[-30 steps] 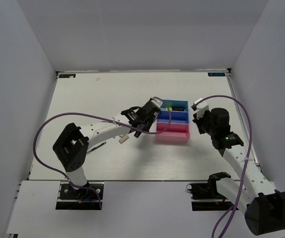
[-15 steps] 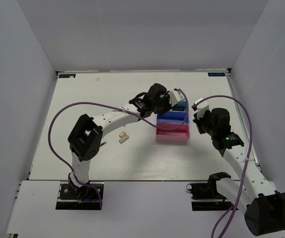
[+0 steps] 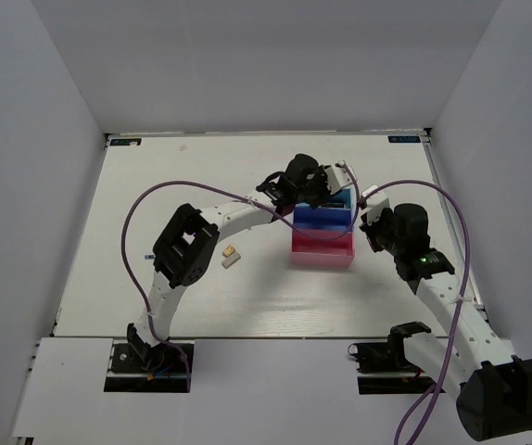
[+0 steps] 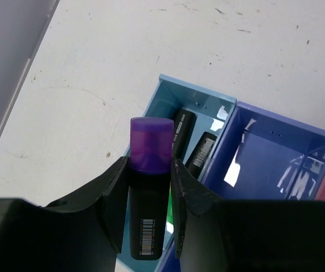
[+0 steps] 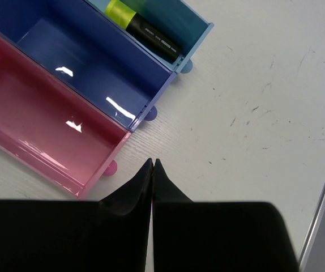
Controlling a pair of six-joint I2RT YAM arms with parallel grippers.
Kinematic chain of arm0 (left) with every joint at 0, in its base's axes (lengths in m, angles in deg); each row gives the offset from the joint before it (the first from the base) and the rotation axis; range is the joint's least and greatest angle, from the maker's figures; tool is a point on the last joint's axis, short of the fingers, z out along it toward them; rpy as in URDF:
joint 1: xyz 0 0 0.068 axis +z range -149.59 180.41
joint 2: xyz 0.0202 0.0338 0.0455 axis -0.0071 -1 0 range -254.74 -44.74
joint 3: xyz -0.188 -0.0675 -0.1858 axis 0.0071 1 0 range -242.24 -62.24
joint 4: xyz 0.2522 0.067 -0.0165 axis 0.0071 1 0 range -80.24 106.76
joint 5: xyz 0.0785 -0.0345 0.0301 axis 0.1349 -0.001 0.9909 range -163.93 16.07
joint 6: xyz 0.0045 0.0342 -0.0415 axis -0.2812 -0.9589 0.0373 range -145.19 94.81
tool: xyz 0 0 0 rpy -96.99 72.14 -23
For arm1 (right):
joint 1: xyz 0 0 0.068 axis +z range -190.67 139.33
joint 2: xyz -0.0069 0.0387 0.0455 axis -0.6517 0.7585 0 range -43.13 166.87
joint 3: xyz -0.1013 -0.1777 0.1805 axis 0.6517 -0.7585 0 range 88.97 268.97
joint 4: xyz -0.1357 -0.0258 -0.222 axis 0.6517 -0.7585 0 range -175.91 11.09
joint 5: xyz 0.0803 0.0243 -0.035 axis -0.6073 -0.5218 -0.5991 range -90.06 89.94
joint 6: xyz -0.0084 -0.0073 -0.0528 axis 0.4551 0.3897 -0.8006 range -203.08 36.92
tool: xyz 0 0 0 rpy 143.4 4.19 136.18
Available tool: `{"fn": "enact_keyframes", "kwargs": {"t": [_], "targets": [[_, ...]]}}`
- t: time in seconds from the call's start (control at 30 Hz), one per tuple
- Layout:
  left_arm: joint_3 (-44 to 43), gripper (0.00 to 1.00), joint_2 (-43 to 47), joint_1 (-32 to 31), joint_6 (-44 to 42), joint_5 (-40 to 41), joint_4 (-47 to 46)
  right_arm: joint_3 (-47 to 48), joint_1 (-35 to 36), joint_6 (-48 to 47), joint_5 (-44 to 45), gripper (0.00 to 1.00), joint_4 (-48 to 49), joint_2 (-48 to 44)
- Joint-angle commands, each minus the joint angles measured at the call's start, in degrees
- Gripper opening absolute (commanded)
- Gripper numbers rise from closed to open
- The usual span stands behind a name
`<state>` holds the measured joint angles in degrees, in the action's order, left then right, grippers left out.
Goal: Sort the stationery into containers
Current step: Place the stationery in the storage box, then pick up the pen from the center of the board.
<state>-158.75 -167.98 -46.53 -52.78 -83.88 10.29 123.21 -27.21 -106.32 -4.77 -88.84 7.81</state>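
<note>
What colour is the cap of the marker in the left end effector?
The marker cap is purple; the left wrist view shows it best.

There are 3 trays (image 5: pixel 66 59), 2 eraser blocks (image 3: pixel 231 261), 1 yellow highlighter (image 5: pixel 142 26) and 1 purple marker (image 4: pixel 149 187).

Looks like a robotics lab test cell, not a home or a shop. Shows in the plain grey-white panels (image 3: pixel 25 139) boxing in the white counter (image 3: pixel 155 185) to the left of the left gripper (image 3: pixel 329 184), to the right of the right gripper (image 3: pixel 370 225) and beyond both. Shows too in the arms bolted to dark plates (image 3: pixel 118 371) well behind the grippers, purple cables (image 3: pixel 183 184) looping along them, and small blue labels (image 3: pixel 122 142) at the counter's far corners. Reads as staged: a purple-and-black marker (image 4: pixel 148 192) clamped in the left gripper over joined plastic trays (image 3: pixel 322 252), with scuffs and pen marks on the counter around them.
</note>
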Motion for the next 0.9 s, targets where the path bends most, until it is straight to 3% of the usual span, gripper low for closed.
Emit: {"fn": "enact_keyframes", "kwargs": {"t": [0.0, 0.13, 0.3, 0.37, 0.53, 0.63, 0.67, 0.7, 0.73, 0.77, 0.83, 0.87], "targets": [[-3.68, 0.00, -0.77, 0.27, -0.09, -0.33, -3.35, -0.40, -0.27, -0.75, -0.39, 0.00, 2.29, -1.10], [-4.56, 0.02, -2.44, 0.79, 1.75, 0.99, -3.35, -0.40, -0.36, -0.75, -0.39, 0.00, 2.20, -1.02], [-1.14, 0.40, -1.83, 1.15, 3.78, 2.84, -6.07, -0.23, -0.27, -0.66, -0.47, 0.21, 2.11, -0.93], [-0.79, 0.55, -1.48, 0.97, 4.56, 3.88, -5.90, -0.05, -0.45, -0.57, -0.65, 0.24, 1.94, -0.75], [-0.87, 0.67, 0.54, 1.06, 5.71, 5.03, -5.99, 0.04, -0.53, -0.66, -0.39, 0.27, 1.85, -0.93], [-2.19, 0.67, 1.59, 1.06, 5.88, 6.52, -4.40, 0.13, -0.62, -0.49, -0.39, 0.27, 1.50, -1.28], [-1.84, 0.62, 2.03, 1.15, 6.32, 7.05, -4.23, 0.21, -0.79, -0.40, -0.56, 0.24, 1.41, -1.45], [-1.06, 0.55, 3.61, 1.15, 6.59, 9.32, -4.23, 0.04, -0.88, -0.40, -0.74, 0.19, 1.41, -1.46], [0.52, 0.34, 4.75, 1.23, 8.50, 9.60, -4.23, 0.04, -0.97, -0.31, -1.26, 0.12, 1.58, -2.15], [1.66, 0.23, 9.72, 1.15, 9.57, 11.69, -4.05, 0.04, -1.06, -0.48, -2.92, 0.00, 1.24, -2.42], [7.18, 0.00, 14.06, 1.15, 16.55, 18.02, -0.72, 0.65, -0.97, -1.88, -8.96, 0.00, -1.12, -2.95], [8.08, 0.00, 20.78, 1.32, 19.22, 21.87, 6.34, 1.87, -0.71, -3.20, -15.18, 0.00, -4.36, -2.78]]}}
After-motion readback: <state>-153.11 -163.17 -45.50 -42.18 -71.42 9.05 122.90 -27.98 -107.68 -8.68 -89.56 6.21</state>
